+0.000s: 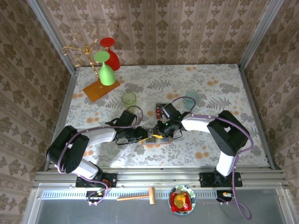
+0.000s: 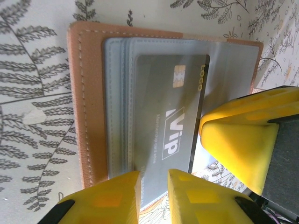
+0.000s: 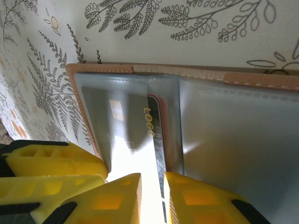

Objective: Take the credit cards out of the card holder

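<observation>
One card holder [image 2: 88,116] lies open at table centre between the two grippers, with one grey Vip card [image 2: 168,107] over its grey-blue pockets (a reddish sliver [image 3: 162,99] behind it may be a second). Left gripper [image 2: 154,176] and right gripper [image 3: 152,178] each have their jaws a narrow slit apart with the card's edge running in; cannot tell if it is pinched. Around, left to right: gold rack [image 1: 99,89] far left holding a green glass [image 1: 106,73] and a red glass [image 1: 111,55], green cup [image 1: 129,98], clear box [image 1: 161,110], pale cup [image 1: 191,99]. From above the arms cover the holder, and the box contents are unclear.
</observation>
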Motion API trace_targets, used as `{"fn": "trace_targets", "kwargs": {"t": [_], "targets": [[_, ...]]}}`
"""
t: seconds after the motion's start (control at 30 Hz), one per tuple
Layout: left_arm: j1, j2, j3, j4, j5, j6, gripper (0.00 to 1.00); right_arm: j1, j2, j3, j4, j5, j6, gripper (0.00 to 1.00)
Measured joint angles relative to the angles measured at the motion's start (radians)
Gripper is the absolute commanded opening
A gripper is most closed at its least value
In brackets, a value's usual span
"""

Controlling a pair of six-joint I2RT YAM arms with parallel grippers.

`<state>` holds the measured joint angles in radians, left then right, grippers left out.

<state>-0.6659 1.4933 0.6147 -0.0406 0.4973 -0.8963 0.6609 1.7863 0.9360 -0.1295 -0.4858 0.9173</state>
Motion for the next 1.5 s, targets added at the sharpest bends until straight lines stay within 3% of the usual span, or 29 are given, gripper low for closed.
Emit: {"fn": "trace_targets", "kwargs": {"t": [0.53,0.97,1.5], "targets": [[0.006,0.000,-0.018,0.023,0.003,0.000,0.23,0.006,0.008,0.010,0.002,0.000,0.002,0.16],[0.006,0.000,-0.026,0.040,0.004,0.000,0.25,0.008,0.016,0.017,0.005,-0.003,-0.008,0.24],[0.006,-0.001,-0.038,0.058,0.005,-0.001,0.25,0.010,0.016,0.069,-0.124,0.043,-0.082,0.26]]}}
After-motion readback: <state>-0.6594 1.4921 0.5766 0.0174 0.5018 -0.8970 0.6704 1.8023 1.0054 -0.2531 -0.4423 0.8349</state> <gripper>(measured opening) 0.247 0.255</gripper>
